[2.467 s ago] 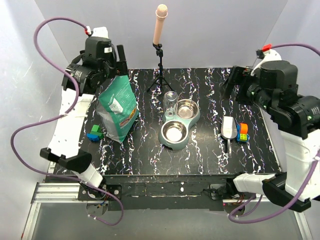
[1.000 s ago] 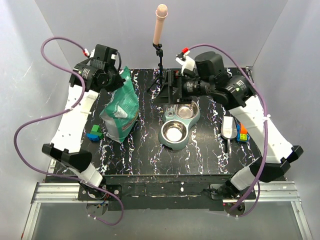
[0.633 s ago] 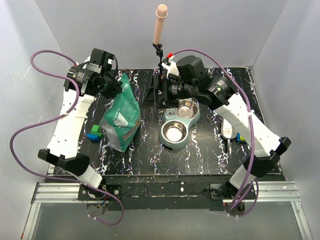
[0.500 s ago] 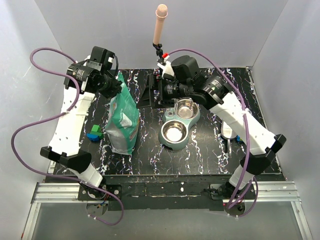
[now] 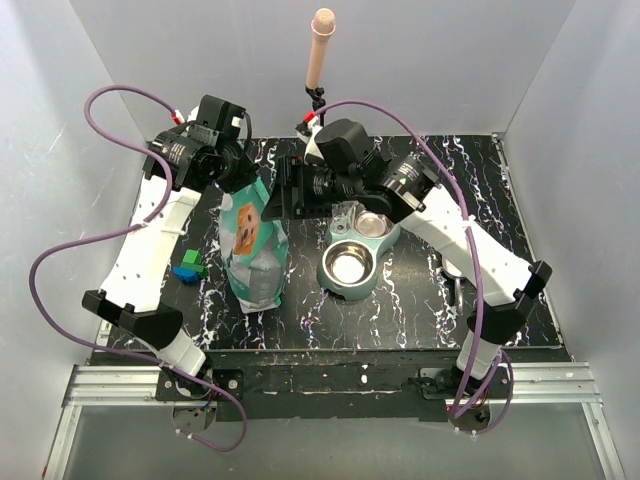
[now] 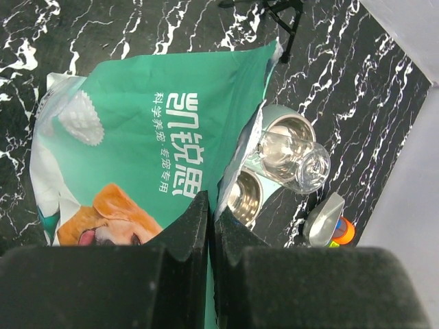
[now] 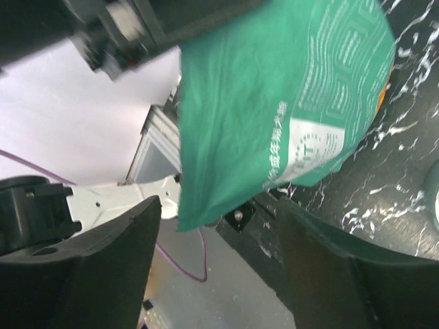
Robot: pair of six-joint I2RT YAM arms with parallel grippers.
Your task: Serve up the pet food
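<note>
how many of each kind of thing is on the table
food bag: 1
steel bowls: 2
clear bottle: 1
scoop: 1
toy block clusters: 2
tripod stand: 1
total: 8

Left hand [image 5: 243, 184] atop upright teal bag [image 5: 255, 250]
</note>
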